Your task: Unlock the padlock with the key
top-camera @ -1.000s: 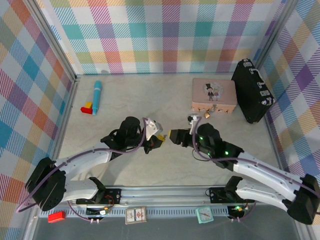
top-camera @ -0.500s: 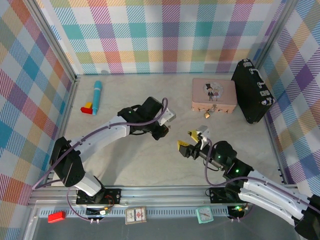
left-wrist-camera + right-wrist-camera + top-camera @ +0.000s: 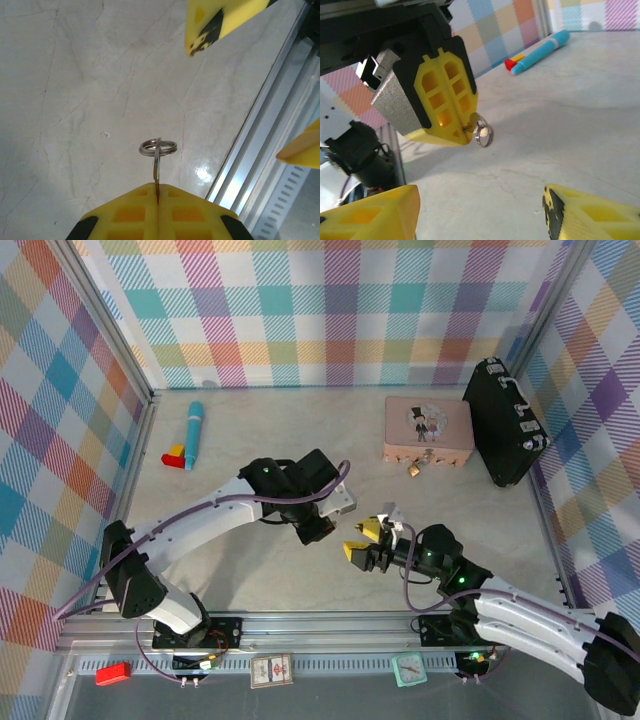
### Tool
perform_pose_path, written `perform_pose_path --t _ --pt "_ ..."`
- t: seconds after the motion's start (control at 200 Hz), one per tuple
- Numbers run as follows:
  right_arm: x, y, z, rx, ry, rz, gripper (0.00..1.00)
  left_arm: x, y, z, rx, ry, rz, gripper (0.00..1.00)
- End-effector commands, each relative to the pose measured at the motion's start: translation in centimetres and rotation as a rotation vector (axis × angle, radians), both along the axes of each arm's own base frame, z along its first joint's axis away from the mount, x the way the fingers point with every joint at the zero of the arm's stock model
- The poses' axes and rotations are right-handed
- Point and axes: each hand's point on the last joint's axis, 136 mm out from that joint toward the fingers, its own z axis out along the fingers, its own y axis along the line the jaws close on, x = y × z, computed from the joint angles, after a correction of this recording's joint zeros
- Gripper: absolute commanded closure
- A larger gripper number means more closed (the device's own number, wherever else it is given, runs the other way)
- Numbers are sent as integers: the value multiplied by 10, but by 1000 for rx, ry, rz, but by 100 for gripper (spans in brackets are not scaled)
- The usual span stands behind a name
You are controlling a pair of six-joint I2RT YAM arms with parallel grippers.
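Jaws of the left gripper (image 3: 157, 192) are clamping the key (image 3: 156, 171); right gripper (image 3: 480, 210) jaws are standing wide, facing it. Padlock (image 3: 413, 469) is lying just beside the pink tin (image 3: 428, 430).

Left arm (image 3: 195, 518) and right arm (image 3: 530, 612): white link shells, black joint housings, purple-grey cables (image 3: 260, 500) routed externally. Jaws: yellow ribbed pads (image 3: 445, 95); left gripper (image 3: 157, 197) body textured grey.

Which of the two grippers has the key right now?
The left gripper: it is shut on the key, whose ring sticks out past its tips. The right gripper stands open, holding nothing.
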Motion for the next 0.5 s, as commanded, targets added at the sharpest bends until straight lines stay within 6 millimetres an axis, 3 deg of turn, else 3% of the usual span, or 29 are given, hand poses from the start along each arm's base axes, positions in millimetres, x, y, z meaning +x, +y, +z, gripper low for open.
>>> perform_pose_path --t 0.0,0.235,0.495 --pt "-8 12 34 97 -50 86 37 -13 9 10 -13 -2 -51 100" --pt "-13 26 46 136 -68 169 51 -36 11 11 -32 1 -138 100" --pt "-14 30 49 137 -67 198 62 -44 7 7 -25 13 -171 100"
